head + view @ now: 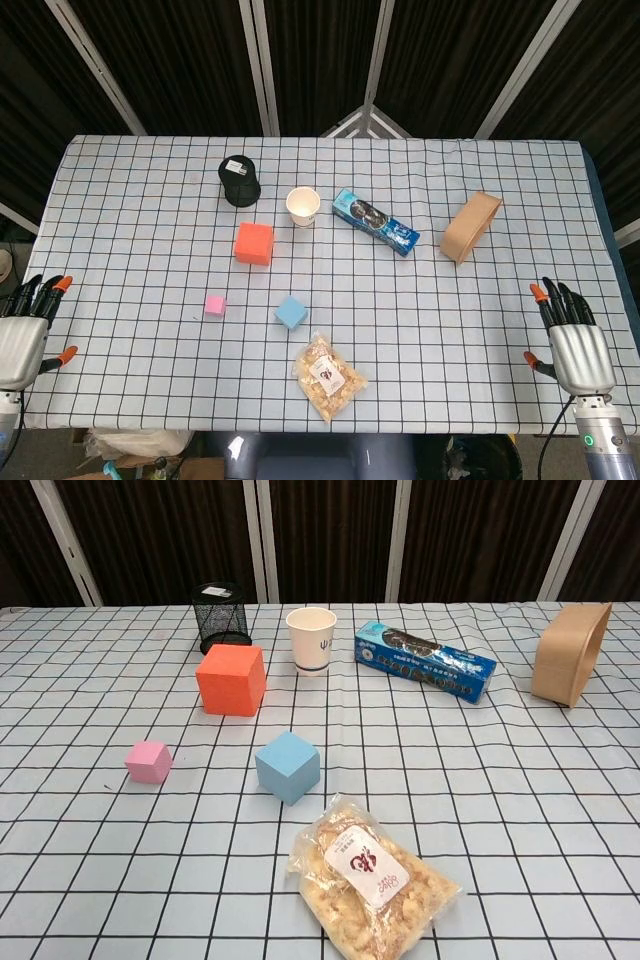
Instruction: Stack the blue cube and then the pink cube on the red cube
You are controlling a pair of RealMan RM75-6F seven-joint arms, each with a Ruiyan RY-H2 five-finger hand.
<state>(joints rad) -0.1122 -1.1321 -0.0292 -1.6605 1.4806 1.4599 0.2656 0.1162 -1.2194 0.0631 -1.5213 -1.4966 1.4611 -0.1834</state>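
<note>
The red cube [254, 243] [231, 679] sits left of the table's middle, the largest of the three. The blue cube [291, 312] [288, 767] rests on the cloth in front of it and slightly right. Further left lies the small pink cube [215, 305] [149, 762]. All three stand apart from one another. My left hand [25, 332] hovers at the table's near left edge, fingers spread and empty. My right hand [573, 340] is at the near right edge, also spread and empty. Neither hand shows in the chest view.
A black mesh cup [240, 181], a white paper cup [303, 206] and a blue biscuit packet [375, 221] stand behind the cubes. A tan container [470, 227] lies at the right. A clear snack bag [329, 376] lies just in front of the blue cube.
</note>
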